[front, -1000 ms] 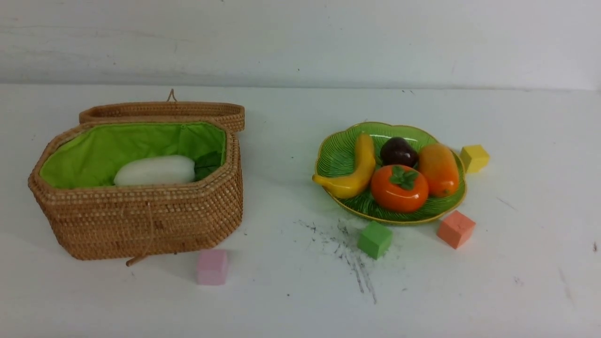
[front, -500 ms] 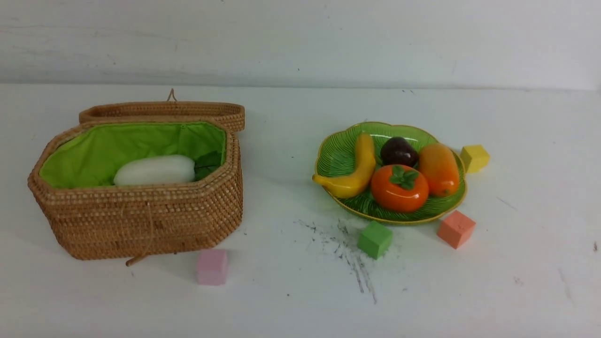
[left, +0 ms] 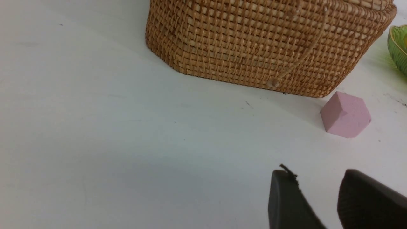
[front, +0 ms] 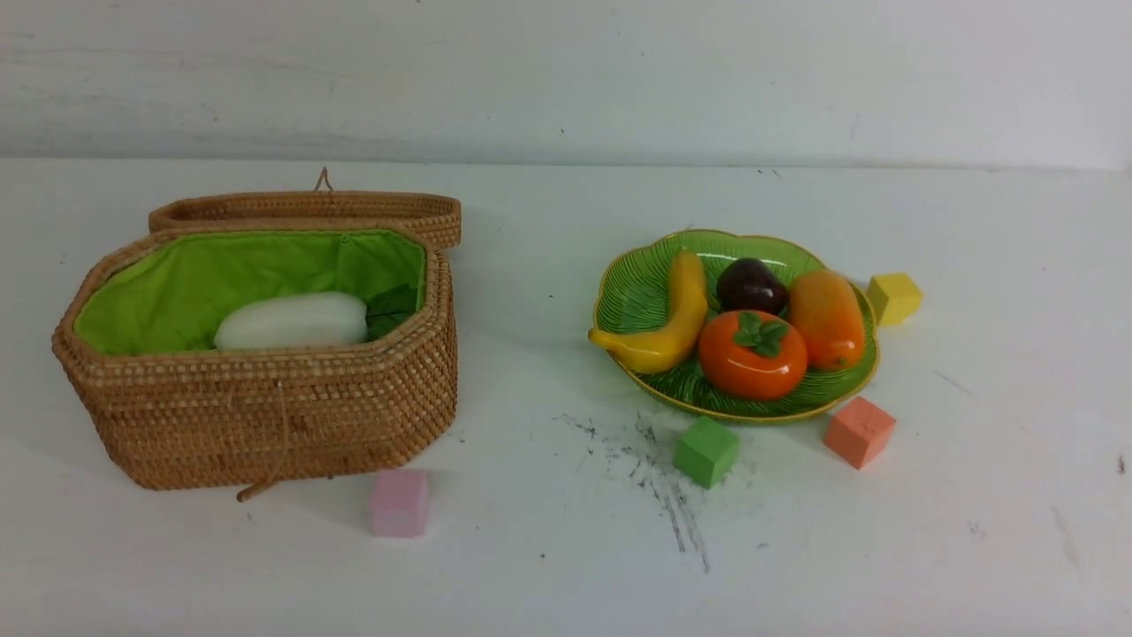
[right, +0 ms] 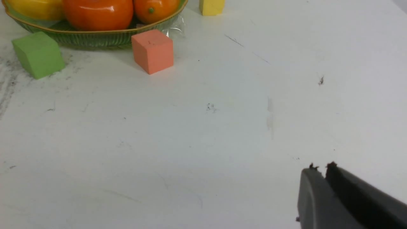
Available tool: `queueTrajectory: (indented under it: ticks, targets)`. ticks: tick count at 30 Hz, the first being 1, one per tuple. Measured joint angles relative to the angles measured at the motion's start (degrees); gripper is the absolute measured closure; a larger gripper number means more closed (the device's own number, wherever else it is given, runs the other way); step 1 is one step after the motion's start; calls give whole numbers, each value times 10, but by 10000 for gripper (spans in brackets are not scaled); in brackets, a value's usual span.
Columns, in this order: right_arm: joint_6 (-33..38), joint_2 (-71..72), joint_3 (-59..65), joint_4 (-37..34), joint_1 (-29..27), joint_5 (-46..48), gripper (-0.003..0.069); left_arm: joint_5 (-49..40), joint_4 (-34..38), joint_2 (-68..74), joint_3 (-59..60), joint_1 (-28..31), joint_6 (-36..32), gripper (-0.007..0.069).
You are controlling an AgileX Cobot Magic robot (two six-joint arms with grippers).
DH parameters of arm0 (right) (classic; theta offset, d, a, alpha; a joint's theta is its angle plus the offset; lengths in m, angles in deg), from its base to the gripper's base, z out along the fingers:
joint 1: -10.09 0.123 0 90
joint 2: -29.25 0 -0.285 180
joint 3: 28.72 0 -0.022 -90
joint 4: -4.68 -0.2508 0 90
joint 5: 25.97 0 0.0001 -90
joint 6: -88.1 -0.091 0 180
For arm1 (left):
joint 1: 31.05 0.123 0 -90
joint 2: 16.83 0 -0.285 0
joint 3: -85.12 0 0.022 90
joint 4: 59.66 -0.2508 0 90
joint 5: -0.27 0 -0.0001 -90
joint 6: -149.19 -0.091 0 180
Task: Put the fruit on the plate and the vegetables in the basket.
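Observation:
The wicker basket [front: 265, 416] stands at the left with its lid folded back. A white radish [front: 292, 320] with dark leaves lies on the green lining inside. The green scalloped plate [front: 632, 296] at the right holds a banana [front: 676, 318], a dark round fruit [front: 750, 285], a mango [front: 827, 318] and a persimmon [front: 752, 354]. Neither gripper shows in the front view. In its wrist view my left gripper [left: 318, 175] is open and empty, low over the table short of the basket [left: 254, 41]. My right gripper [right: 321, 168] is shut on nothing, well back from the plate [right: 89, 38].
Foam cubes lie loose on the table. A pink cube [front: 400, 502] sits by the basket's front corner. A green cube [front: 706, 451] and an orange cube [front: 859, 431] sit before the plate, and a yellow cube [front: 894, 297] sits beside it. Black scuffs [front: 654, 482] mark the tabletop.

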Motion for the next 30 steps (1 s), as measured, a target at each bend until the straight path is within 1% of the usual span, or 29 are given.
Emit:
queueTrajectory:
  ticks: [30]
  targets:
    - [0, 0, 0, 0, 0, -1, 562, 0, 0, 0, 0, 0, 0, 386]
